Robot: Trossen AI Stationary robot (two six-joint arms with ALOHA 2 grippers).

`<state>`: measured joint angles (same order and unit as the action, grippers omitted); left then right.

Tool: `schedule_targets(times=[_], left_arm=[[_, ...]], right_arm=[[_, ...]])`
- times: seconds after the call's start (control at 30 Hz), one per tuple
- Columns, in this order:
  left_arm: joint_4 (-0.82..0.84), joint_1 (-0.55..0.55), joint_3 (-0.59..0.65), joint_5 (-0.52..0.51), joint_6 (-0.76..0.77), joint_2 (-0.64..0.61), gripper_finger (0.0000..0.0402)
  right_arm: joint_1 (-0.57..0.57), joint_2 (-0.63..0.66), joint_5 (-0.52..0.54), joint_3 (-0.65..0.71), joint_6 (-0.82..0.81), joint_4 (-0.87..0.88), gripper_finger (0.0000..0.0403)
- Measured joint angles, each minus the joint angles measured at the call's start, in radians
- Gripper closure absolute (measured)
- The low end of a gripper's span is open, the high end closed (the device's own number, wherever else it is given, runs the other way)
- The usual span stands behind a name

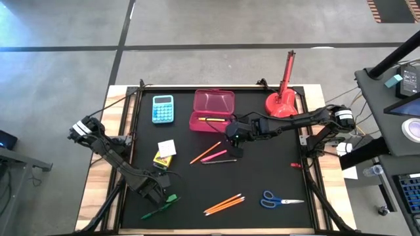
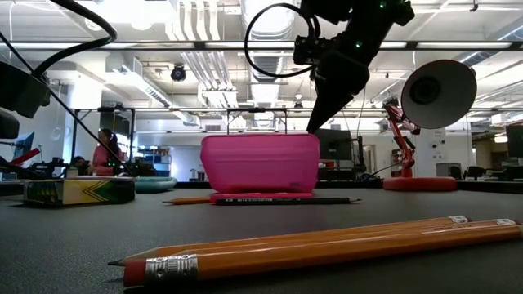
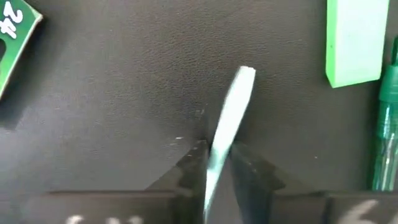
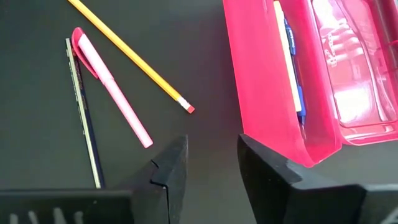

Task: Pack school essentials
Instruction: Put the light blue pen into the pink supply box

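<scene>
Held item: your left gripper point(image 3: 217, 163) is pinched narrow on a thin, flat pale-teal stick point(image 3: 227, 124) jutting forward between its fingers; only the left wrist view shows it.
Beside it: a pale-green block eraser point(image 3: 353, 40) and a translucent green pen point(image 3: 387, 130) lie just off that hand on the pebbled black mat point(image 3: 112, 99).
Right gripper point(image 4: 211, 163): parted, holding nothing, right beside the glossy pink case point(image 4: 323, 81).
Case contents: you see a yellow pencil point(image 4: 285, 46) and, only from the right wrist, a blue pen inside.
Farther off: three orange pencils point(image 1: 223, 204) and blue-handled scissors point(image 1: 279, 198).
</scene>
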<state>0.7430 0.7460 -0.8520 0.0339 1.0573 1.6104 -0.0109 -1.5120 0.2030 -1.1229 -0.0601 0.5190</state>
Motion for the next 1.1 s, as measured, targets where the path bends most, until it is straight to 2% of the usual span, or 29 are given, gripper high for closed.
schedule_targets(times=[0.1,0.27,0.33,0.53,0.7,0.8,0.9,1.0,1.1], left_arm=[[-0.001,0.000,0.000,0.001,0.039,0.000,0.0392],[0.006,0.000,-0.009,-0.009,0.063,-0.007,0.0390],[-0.004,0.000,-0.019,-0.050,0.064,-0.018,0.0390],[-0.010,-0.001,-0.078,-0.318,0.063,-0.086,0.0390],[-0.014,-0.008,-0.132,-0.639,0.048,-0.141,0.0390],[-0.068,-0.020,-0.143,-0.817,-0.041,-0.169,0.0390],[-0.185,-0.046,-0.142,-0.946,-0.205,-0.188,0.0390],[-0.351,-0.085,-0.141,-1.034,-0.413,-0.187,0.0390],[-0.562,-0.137,-0.140,-1.065,-0.616,-0.176,0.0390]], right_arm=[[0.000,0.000,0.000,0.000,0.000,0.001,0.0278],[0.000,0.028,0.000,0.000,0.001,0.028,0.0280],[0.000,0.056,0.000,0.000,-0.001,0.043,0.0280],[0.019,0.161,-0.002,0.010,0.027,0.049,0.0285],[0.063,0.258,-0.004,0.066,0.046,-0.023,0.0289],[0.089,0.300,-0.005,0.115,0.045,-0.081,0.0288],[0.106,0.324,-0.005,0.168,0.034,-0.182,0.0283],[0.112,0.327,-0.006,0.210,0.035,-0.301,0.0273],[0.111,0.318,-0.038,0.223,0.060,-0.368,0.0259]])
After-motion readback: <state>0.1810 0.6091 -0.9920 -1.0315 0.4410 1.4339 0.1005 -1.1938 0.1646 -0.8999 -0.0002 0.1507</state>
